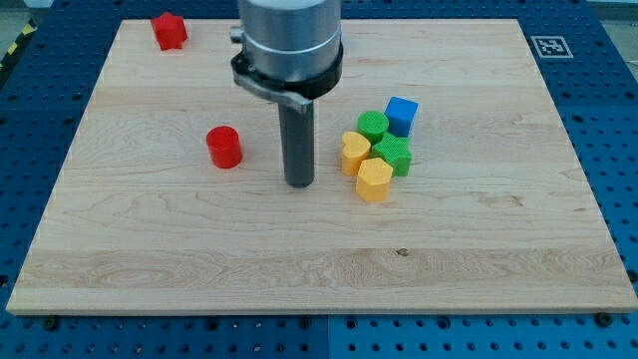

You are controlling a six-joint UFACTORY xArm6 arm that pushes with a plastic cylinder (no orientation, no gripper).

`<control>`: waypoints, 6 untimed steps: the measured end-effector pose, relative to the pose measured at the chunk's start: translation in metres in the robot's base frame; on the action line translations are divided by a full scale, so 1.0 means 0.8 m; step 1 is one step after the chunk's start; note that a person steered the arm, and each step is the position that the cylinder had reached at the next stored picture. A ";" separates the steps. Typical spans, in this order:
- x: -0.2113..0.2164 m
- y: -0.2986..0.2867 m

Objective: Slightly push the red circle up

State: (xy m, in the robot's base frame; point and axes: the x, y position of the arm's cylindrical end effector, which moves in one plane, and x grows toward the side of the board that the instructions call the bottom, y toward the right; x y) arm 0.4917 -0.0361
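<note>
No readable text; only a black-and-white fiducial marker [549,46] at the board's [478,259] top-right corner

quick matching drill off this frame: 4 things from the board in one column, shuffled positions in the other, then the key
1. red circle
2. red star
3. blue cube
4. my tip

A. top-left corner of the board
B. between the red circle and the yellow and green cluster
C. top right of the cluster
D. alone, to the view's left of the rod

Pairs: 1-D, 2-A, 3-C, 4-B

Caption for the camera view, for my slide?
My tip rests right of the red circle, left of the yellow, green and blue block cluster.
</note>
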 end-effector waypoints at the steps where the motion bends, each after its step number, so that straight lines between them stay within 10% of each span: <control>1: 0.019 -0.080; 6: -0.044 -0.117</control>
